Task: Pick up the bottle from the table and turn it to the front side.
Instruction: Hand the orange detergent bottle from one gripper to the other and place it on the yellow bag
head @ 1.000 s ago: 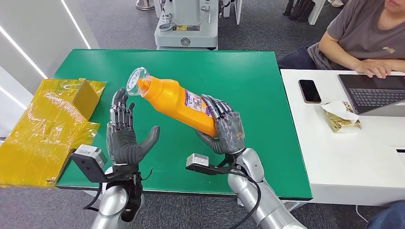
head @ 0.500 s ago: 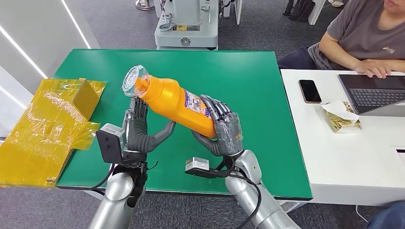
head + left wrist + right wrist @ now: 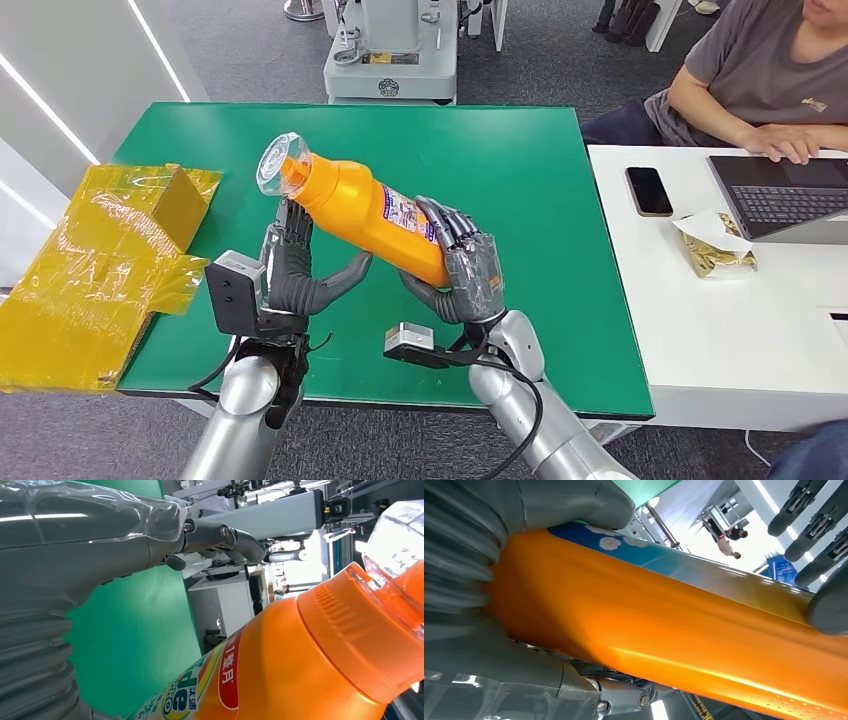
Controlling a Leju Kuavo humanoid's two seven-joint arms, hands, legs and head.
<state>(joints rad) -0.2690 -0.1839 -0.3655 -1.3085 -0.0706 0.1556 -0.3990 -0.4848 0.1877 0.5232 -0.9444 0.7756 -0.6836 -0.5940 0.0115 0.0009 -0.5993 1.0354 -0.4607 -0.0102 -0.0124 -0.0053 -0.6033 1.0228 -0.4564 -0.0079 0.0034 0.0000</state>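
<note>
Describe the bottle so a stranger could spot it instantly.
Over the green table, the right hand grips the bottle by its base, tilted. It is bright orange with a clear cap and printed label, unlike the flat yellow wrapping nearby.

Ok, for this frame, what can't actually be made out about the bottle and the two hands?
- Bottle base: head view, covered by the right hand.
- Left hand contact: head view, fingers reach under the bottle; whether they touch it is unclear.
- Label text: left wrist view, cut off by the picture's edge; head view, too small.
- Clear cap: left wrist view, cut off and blurred.
</note>
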